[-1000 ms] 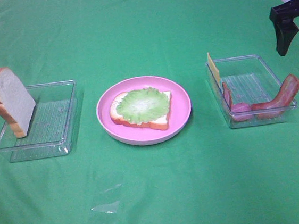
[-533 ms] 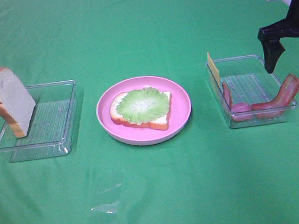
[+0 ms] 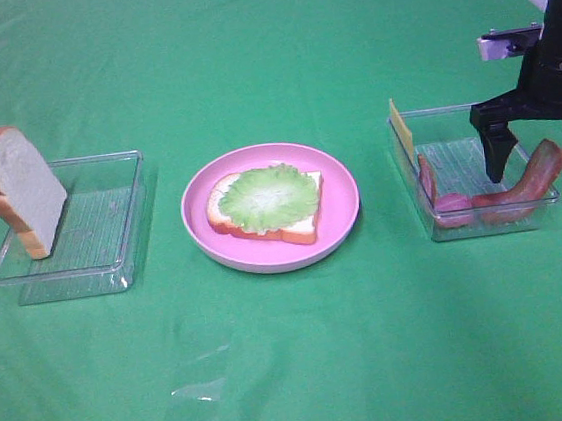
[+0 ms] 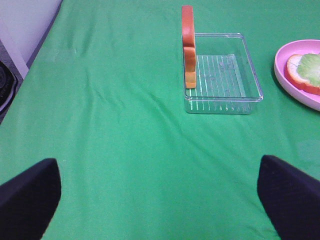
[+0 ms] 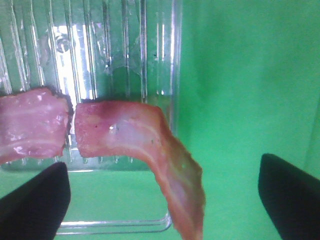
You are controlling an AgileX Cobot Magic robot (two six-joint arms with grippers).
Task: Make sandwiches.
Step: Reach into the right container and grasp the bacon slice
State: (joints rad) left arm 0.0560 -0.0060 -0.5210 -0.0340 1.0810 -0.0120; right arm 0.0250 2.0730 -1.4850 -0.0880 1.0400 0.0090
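- Green cloth [image 3: 298, 370] covers the table, with 2 clear trays and 1 pink plate [image 3: 266, 260] set on it.
- At the right side, the right claw [image 3: 542, 165] hangs over the right tray [image 3: 455, 147] with its jaws spread wide and nothing gripped.
- 1 of its fingers [image 3: 493, 153] points down inside the tray, while the other is outside the tray's right wall, over the cloth.
- Between the 2 fingers lies the bacon strip [image 3: 531, 179], with 1 end raised and leaning over the tray wall.
- In the right wrist view the bacon sits clear of both fingers, with a gap on each side.
- Pink ham [image 3: 452, 208] lies just beside the bacon in the same tray, and a yellow cheese slice [image 3: 402, 129] stands on edge at the tray's back left corner.
- On the plate in the middle of the table, the sandwich [image 3: 298, 231] is only part built: 1 bread slice lying flat with a lettuce leaf [image 3: 264, 194] on top.
- More bread [image 3: 23, 192] stands on edge at the left end of the left tray [image 3: 114, 243].
- Over bare cloth, the left claw [image 4: 159, 200] also has its jaws wide and holds nothing, well apart from the left tray.
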